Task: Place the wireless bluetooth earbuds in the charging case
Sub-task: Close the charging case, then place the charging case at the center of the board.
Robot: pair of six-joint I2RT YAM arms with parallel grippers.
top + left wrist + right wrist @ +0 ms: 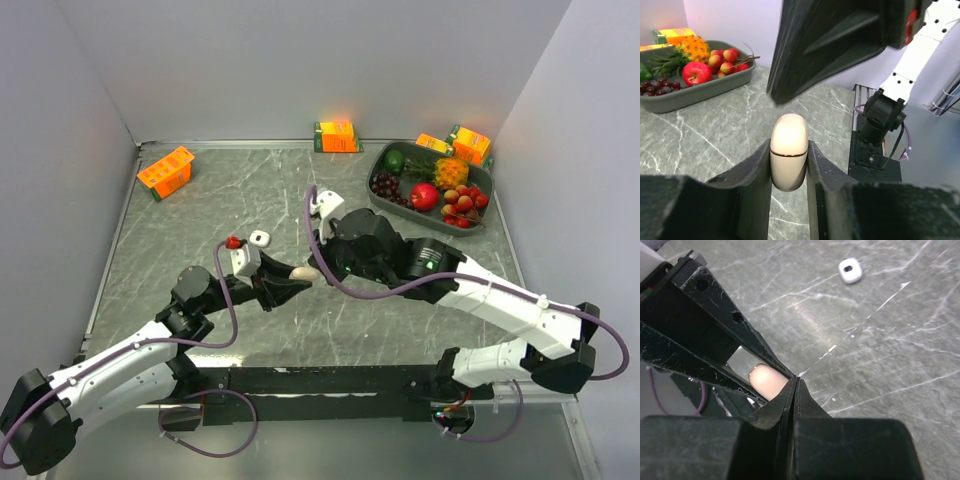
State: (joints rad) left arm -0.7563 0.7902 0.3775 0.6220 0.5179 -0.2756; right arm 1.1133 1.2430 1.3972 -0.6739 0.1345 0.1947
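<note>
We see the left gripper (789, 151) pinching the charging case (789, 159), one black finger (756, 172) against each flat side. The case is pale beige and rounded, with a thin seam running across it, and its lid looks closed. It is held above the grey marble table (180, 230), near the middle of it, with its rounded end sticking out past the fingertips.

The right gripper (796, 383) has its fingers pressed together, and we see nothing between them. In the right wrist view its tips meet just beside the free end of the case. We cannot tell whether they touch it. From the left wrist view the same gripper hangs as a dark wedge above the case.

A small white rounded piece (260, 238) with a dark middle lies on the table beyond the left gripper, apart from both arms. We cannot tell whether it is another case. We cannot make out any earbud for certain.

At the far right stands a grey tray (381, 158) holding fruit (424, 196): an apple, grapes, small red fruits and a little pineapple. Orange boxes (165, 172) sit along the far edge of the table, two of them just behind the tray.
</note>
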